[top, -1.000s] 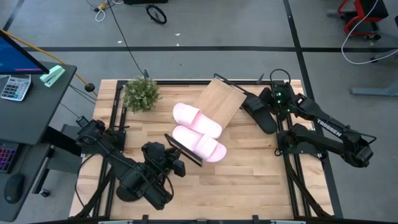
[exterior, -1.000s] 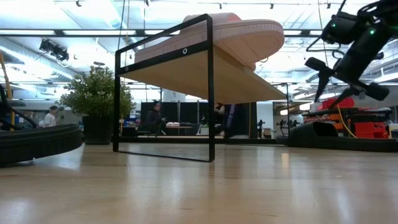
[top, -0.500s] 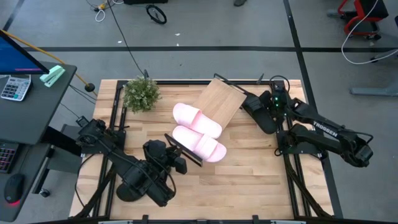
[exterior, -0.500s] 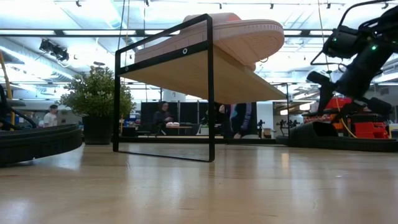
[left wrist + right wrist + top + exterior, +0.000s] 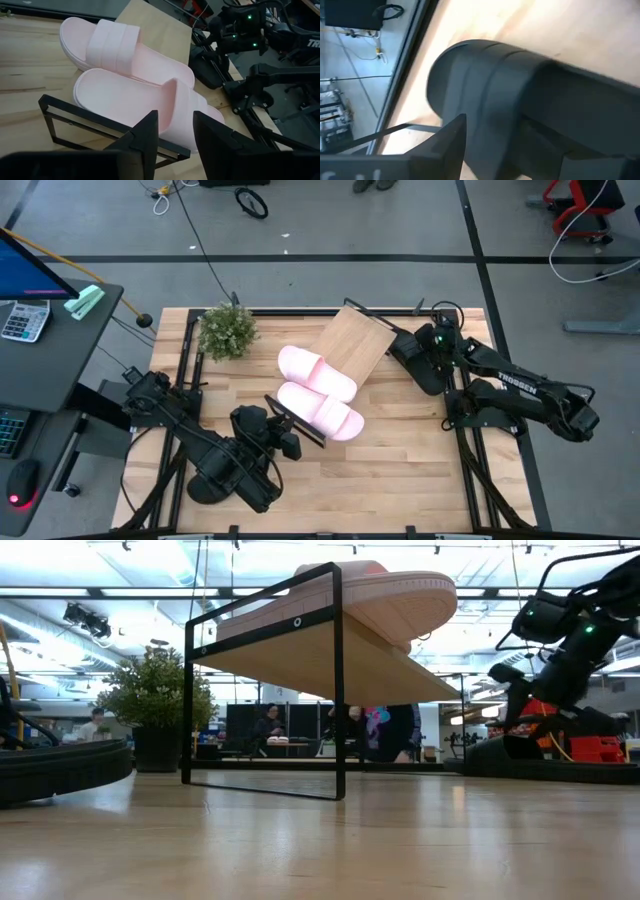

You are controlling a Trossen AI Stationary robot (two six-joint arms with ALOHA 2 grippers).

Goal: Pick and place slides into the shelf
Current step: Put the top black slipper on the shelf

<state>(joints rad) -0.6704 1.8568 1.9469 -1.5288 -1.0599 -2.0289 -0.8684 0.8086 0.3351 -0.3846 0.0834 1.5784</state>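
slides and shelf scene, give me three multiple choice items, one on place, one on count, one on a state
1. Where is the potted plant?
A. beside the far left corner of the table
B. on the shelf
C. under the right arm

2. How many pale pink slides lie on the shelf?
A. none
B. two
C. four

3. What is the right tool doing?
A. hanging over the bare floor
B. gripping a pink slide
C. open at a black slide

Key: 1 A, the high view shows it there. 2 B, both lie side by side. 3 C, its fingers straddle the black slide.
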